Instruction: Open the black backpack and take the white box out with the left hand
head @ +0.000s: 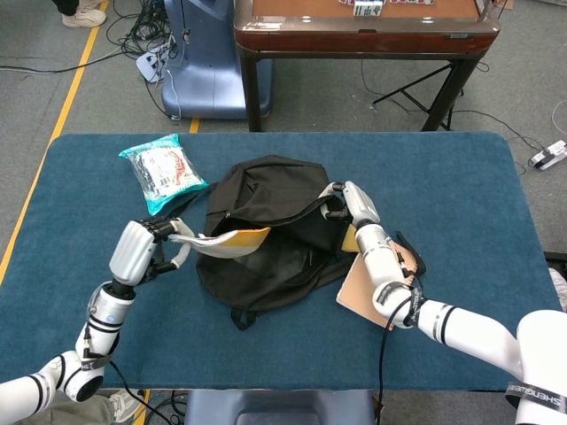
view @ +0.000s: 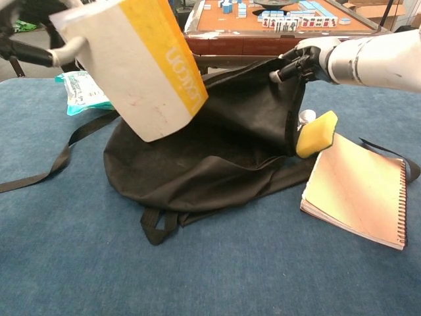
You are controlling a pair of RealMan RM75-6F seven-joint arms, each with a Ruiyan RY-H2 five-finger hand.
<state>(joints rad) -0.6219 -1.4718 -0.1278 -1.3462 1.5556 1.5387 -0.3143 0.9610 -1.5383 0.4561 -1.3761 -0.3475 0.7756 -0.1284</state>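
Note:
The black backpack (head: 275,230) lies open in the middle of the blue table; in the chest view the backpack (view: 217,158) gapes toward me. My left hand (head: 142,243) grips the white box (head: 221,241) with a yellow end, lifted clear of the bag to its left. The chest view shows the box (view: 131,66) large and tilted at the upper left, with my left hand (view: 26,36) at the frame's corner. My right hand (head: 350,202) pinches the backpack's upper rim and holds it raised; the same hand (view: 309,56) appears at the upper right in the chest view.
A spiral notebook (view: 358,191) lies right of the bag, with a yellow sponge (view: 316,133) at the bag's side. A teal snack packet (head: 162,170) sits at the far left. A loose strap (view: 46,168) trails leftward. A wooden table (head: 363,22) stands beyond.

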